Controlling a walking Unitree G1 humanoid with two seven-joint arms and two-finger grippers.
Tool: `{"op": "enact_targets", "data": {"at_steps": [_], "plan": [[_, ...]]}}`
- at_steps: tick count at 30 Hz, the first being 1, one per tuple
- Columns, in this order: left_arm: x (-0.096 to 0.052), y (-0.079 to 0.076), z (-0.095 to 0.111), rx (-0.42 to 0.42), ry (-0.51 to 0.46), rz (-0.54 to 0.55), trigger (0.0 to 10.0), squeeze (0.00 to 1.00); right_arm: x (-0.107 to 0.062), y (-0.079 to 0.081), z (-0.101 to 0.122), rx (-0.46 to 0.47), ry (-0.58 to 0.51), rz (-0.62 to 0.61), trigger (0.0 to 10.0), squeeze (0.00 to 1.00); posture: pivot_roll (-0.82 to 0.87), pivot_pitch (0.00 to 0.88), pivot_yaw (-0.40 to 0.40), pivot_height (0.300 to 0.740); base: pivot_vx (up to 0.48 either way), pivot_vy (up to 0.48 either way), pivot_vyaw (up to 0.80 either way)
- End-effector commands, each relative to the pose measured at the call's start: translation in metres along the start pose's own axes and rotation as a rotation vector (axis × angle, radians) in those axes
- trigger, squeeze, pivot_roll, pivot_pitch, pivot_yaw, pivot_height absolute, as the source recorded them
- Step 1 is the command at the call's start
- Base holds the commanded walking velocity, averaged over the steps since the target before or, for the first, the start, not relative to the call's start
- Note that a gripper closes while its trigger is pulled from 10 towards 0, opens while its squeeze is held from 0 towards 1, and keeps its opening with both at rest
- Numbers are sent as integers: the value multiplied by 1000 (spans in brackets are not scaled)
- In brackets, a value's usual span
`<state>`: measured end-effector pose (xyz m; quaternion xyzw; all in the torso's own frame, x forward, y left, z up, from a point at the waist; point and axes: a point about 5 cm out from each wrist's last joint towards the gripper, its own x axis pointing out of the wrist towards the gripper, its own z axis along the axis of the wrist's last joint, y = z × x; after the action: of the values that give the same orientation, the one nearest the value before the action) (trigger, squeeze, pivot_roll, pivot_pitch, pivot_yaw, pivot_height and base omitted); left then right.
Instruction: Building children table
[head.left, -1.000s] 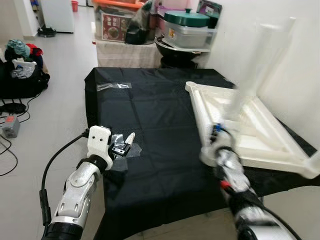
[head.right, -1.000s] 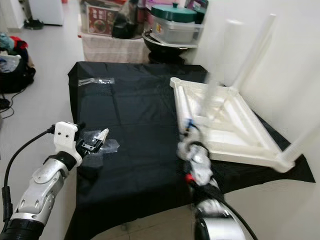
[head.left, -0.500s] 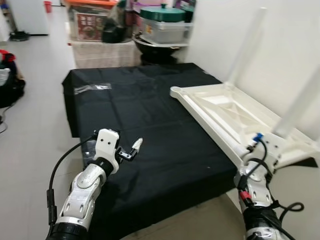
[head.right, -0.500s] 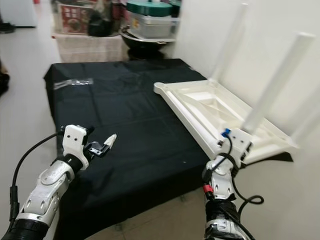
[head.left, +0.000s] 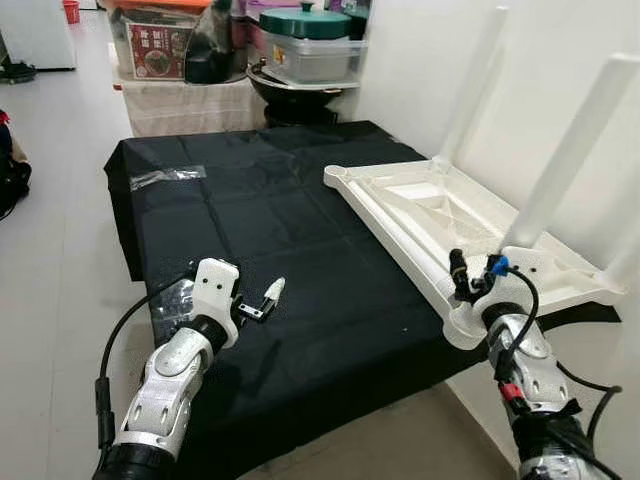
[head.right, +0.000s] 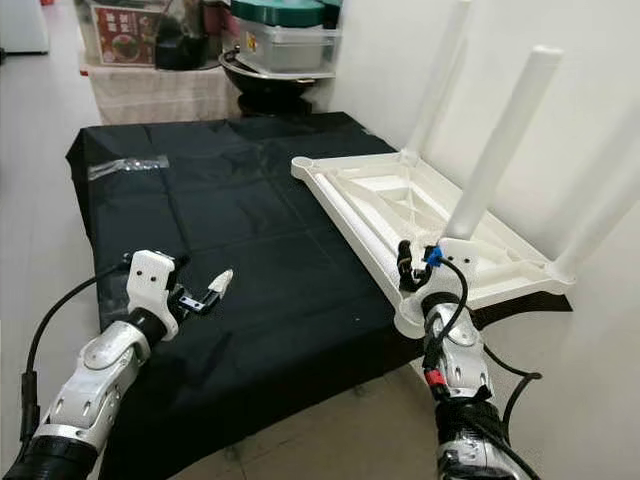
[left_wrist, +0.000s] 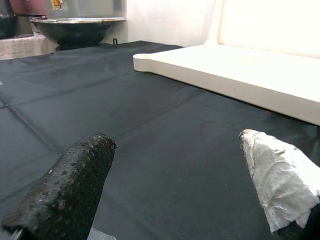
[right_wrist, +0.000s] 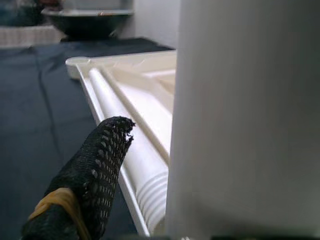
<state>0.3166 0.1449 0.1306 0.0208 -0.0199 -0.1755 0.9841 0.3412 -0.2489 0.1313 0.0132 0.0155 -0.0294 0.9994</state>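
The white children's table (head.left: 420, 205) lies upside down on a black cloth (head.left: 280, 230), with white legs standing up, the nearest one (head.left: 570, 150) in my right gripper. A loose white leg (right_wrist: 125, 150) with a threaded end lies inside the table's frame. My right gripper (head.left: 462, 280) holds the nearest leg (right_wrist: 245, 115); one black finger (right_wrist: 95, 170) shows beside the leg, and the leg hides the other. My left gripper (head.left: 260, 302) hovers open and empty over the cloth's near left part, one fingertip (left_wrist: 280, 175) wrapped in white tape.
A white wall runs close behind the table on the right. At the back, a low shelf holds a green-lidded box (head.left: 305, 45), a dark bowl (head.left: 290, 90) and other containers. Clear plastic bags (head.left: 165, 177) lie on the cloth. Bare floor (head.left: 60, 230) lies to the left.
The camera has shifted. My right gripper moved a little, still holding the nearest leg. The left gripper stays open over the cloth.
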Motion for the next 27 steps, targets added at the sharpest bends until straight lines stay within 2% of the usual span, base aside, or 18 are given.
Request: {"op": "enact_targets", "data": {"at_steps": [1,5,9,10,12,13,15,16,17,18,19,20,21,22,24,25,26,27], "plan": [[3,-2,2,13,-10,-13,10000,0,1,6,-10,-16,58,67,10000,0,55,0,-111,740,0,0,0],[-1,-1,0,17,-4,-12,10000,0,-2,8,-28,-39,146,144,10000,0,67,0,-116,740,0,0,0],[-3,-2,-2,18,4,-16,10000,0,-5,12,-34,-29,170,189,10000,0,68,0,-115,740,0,0,0],[-2,-3,-2,16,3,-17,10000,0,-5,12,-33,-16,162,200,2510,0,64,0,-113,740,0,0,0],[-1,-3,-1,16,2,-18,10000,0,-5,11,-32,-7,151,205,2510,0,62,0,-114,740,0,0,0],[1,-4,0,16,-1,-23,10000,0,-4,9,-30,-2,128,190,0,0,63,0,-114,740,0,0,0],[5,-6,2,17,-6,-37,10000,0,-1,0,-26,-1,99,99,0,0,64,0,-115,740,0,0,0],[6,-7,3,21,-11,-44,10000,0,1,-11,-24,24,92,-57,0,0,65,0,-113,740,0,0,0],[6,-7,3,21,-11,-44,10000,0,1,-11,-24,24,92,-57,0,0,65,0,-113,740,0,0,0],[6,-7,4,24,-14,-48,10000,0,0,-18,-23,43,93,-166,0,0,65,0,-113,740,0,0,0],[6,-5,4,26,-16,-45,10000,0,-3,-26,-23,36,90,-339,0,0,61,0,-101,740,0,0,0],[6,-5,4,26,-16,-45,10000,0,-3,-26,-23,36,90,-339,0,0,61,0,-101,740,0,0,0],[6,-3,4,26,-16,-40,10000,0,-8,-31,-23,43,83,-467,0,0,57,0,-99,740,0,0,0],[5,-2,2,26,-12,-33,10000,0,-16,-29,-25,65,89,-583,0,0,55,0,-96,740,0,0,0],[5,-2,2,26,-12,-33,10000,0,-16,-29,-25,65,89,-583,0,0,55,0,-96,740,0,0,0],[5,-4,1,21,-8,-37,10000,0,-23,-18,-28,92,97,-650,0,0,49,0,-88,740,0,0,0],[5,-4,1,21,-8,-37,10000,0,-23,-18,-28,92,97,-650,0,0,49,0,-88,740,0,0,0],[5,-6,0,21,-5,-43,10000,0,-28,-4,-31,122,109,-658,0,0,46,0,-84,740,0,0,0]]}}
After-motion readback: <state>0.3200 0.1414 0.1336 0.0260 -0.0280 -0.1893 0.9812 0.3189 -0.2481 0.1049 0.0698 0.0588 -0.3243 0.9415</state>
